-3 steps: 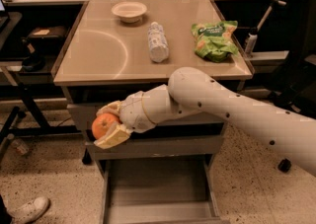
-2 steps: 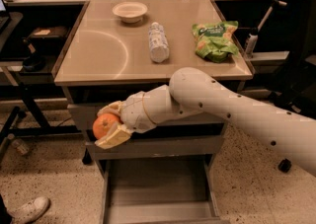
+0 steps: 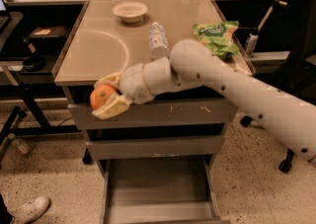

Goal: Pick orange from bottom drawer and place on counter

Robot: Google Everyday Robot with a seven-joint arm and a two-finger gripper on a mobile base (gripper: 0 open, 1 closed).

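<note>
My gripper (image 3: 103,97) is shut on the orange (image 3: 100,96), a small round orange fruit held between two pale yellow fingers. It hangs in front of the cabinet at the level of the counter's front edge, near the left front corner. The counter (image 3: 98,55) is a beige glossy top with a curved arc mark. The bottom drawer (image 3: 158,188) stands pulled open below, its grey floor bare. My white arm reaches in from the right across the cabinet front.
On the counter stand a white bowl (image 3: 130,11) at the back, a lying plastic bottle (image 3: 158,40) in the middle and a green chip bag (image 3: 217,35) at the right. Two shut grey drawers (image 3: 158,146) sit above the open one. A shoe (image 3: 29,208) shows at lower left.
The gripper with the orange has risen slightly toward the counter's front edge. Nothing else has moved.
</note>
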